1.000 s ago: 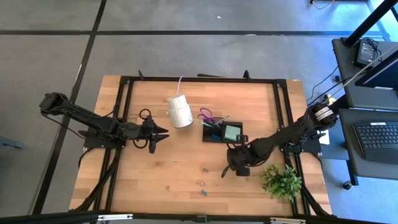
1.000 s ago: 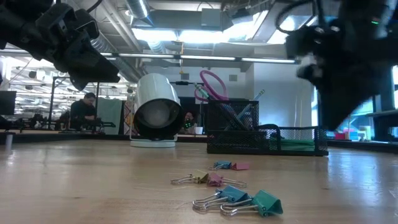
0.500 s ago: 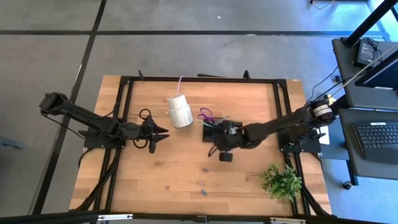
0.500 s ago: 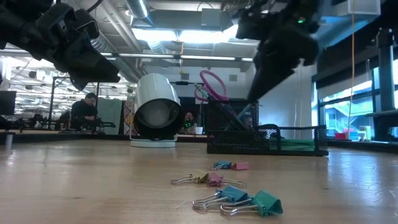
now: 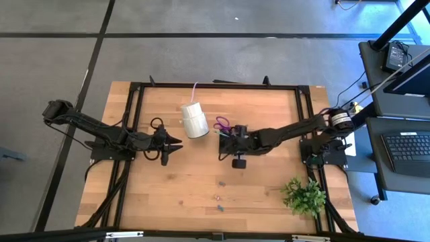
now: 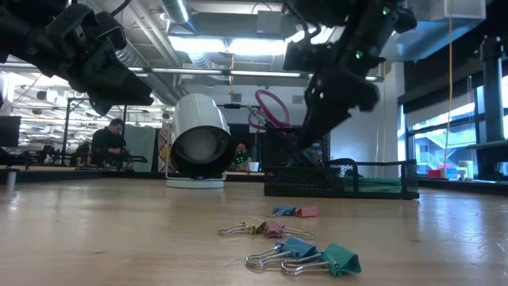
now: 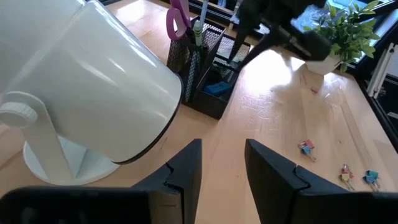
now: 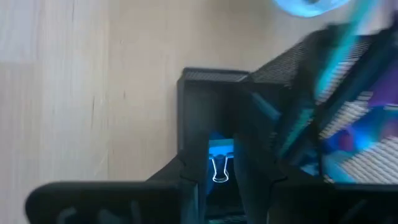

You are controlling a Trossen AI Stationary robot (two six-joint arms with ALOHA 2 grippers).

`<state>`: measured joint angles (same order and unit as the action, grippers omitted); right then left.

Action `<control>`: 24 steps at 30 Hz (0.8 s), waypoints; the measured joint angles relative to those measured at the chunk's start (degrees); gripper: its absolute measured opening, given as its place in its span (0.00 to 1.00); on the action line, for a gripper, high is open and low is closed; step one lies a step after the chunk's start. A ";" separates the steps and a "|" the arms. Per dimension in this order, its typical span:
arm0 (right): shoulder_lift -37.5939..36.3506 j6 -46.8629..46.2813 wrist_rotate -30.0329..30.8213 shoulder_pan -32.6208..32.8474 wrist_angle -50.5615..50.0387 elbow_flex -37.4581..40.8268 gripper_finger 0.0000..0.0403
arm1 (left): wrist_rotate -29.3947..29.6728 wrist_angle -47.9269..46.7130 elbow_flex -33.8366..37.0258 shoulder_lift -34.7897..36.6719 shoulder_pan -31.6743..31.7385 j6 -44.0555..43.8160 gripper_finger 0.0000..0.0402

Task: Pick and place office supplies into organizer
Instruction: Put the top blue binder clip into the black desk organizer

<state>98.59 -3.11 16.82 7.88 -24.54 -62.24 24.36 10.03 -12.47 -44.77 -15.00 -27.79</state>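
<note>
The black mesh organizer (image 5: 236, 144) stands at the table's middle, with purple-handled scissors (image 5: 222, 124) and pens upright in its tall cup (image 6: 295, 159). My right gripper (image 5: 227, 144) hangs over the organizer's low compartment (image 8: 205, 106), part open above a blue binder clip (image 8: 219, 152). Several coloured binder clips (image 6: 302, 256) lie loose on the wood nearer the front edge. My left gripper (image 7: 224, 165) waits open at the left, beside the white cylinder (image 5: 194, 119). My right gripper holds nothing between its two fingers (image 8: 249, 177). The clip's blue body (image 8: 219, 149) points away from the wrist and its wire handles (image 8: 219, 171) point back. The fingers slant down from the table's right. The clip lies in the organizer's low compartment.
The white cylinder (image 6: 197, 143) lies on its stand just left of the organizer. A small green plant (image 5: 304, 195) stands at the near right corner. A black frame (image 5: 134, 134) borders the table. Bare wood lies between the arms and toward the front.
My right gripper has swung from beside the plant toward the table's far edge and left, carrying nothing, and now hangs over the organizer. Its fingers have stayed part open, with nothing between them.
</note>
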 joint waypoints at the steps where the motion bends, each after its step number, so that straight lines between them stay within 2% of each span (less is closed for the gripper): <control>1: 0.66 0.44 -0.07 0.00 -0.06 0.00 0.17 | -0.02 -0.07 0.00 0.00 0.00 0.00 0.29; 10: 4.87 0.57 0.02 0.02 0.40 -0.02 0.17 | -0.02 -0.41 0.00 0.00 0.00 0.00 0.29; 24: 5.03 0.35 1.11 0.02 0.24 -0.02 0.18 | -0.02 -0.82 0.00 0.00 0.00 -0.16 0.29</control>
<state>103.61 -2.76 17.93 7.90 -24.29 -62.26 24.34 9.20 -12.47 -44.77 -15.00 -27.96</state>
